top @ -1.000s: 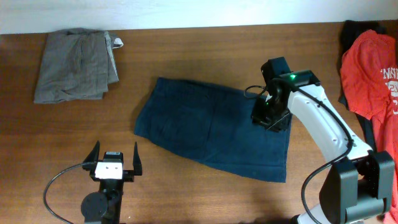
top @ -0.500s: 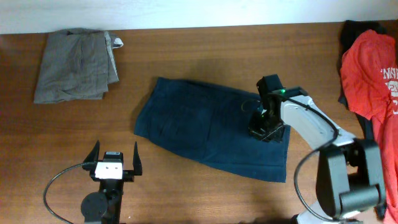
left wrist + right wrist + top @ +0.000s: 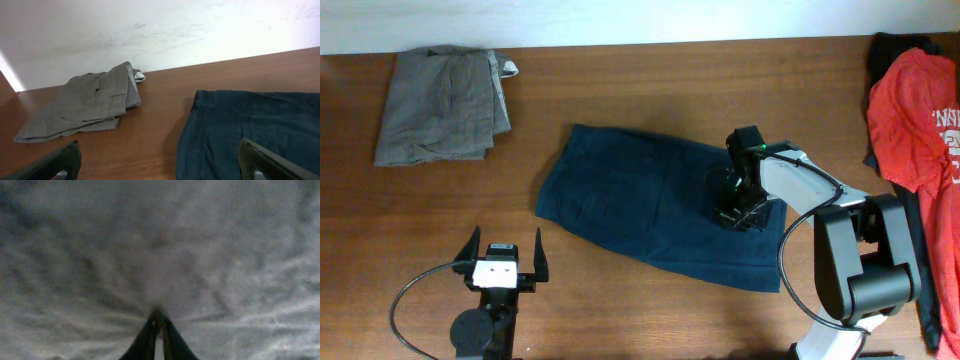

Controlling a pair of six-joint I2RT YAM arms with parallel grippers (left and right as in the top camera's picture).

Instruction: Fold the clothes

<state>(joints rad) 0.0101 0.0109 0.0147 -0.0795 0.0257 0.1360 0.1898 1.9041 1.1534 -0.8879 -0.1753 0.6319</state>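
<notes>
Two grippers are in play, but only the right gripper (image 3: 735, 205) is working. Over the last second it has come down from above onto the navy blue garment (image 3: 640, 200), near its right-hand end. The cloth has not visibly moved with it. I read that as the start of a small pull on the cloth, with most of the work still ahead. The navy garment lies spread flat on the wooden table (image 3: 650, 100) in the middle of the overhead frame. In the right wrist view the two fingertips (image 3: 150, 332) are pressed together at the bottom centre, and wrinkles radiate out from them, so I judge them pinched on navy cloth. That view is otherwise only blurred fabric, though, so I cannot say how much cloth is caught, or whether it is one layer or more. From overhead the gripper head covers the pinch point. The left gripper (image 3: 506, 240) has not moved from the lower left of the frame; its fingers are spread wide and hold nothing. The grey-khaki garment (image 3: 440, 100) lies rumpled at upper left. The red T-shirt (image 3: 910, 110) is cut off by the right edge, its white lettering only partly in view, and something dark beneath it I cannot identify.
</notes>
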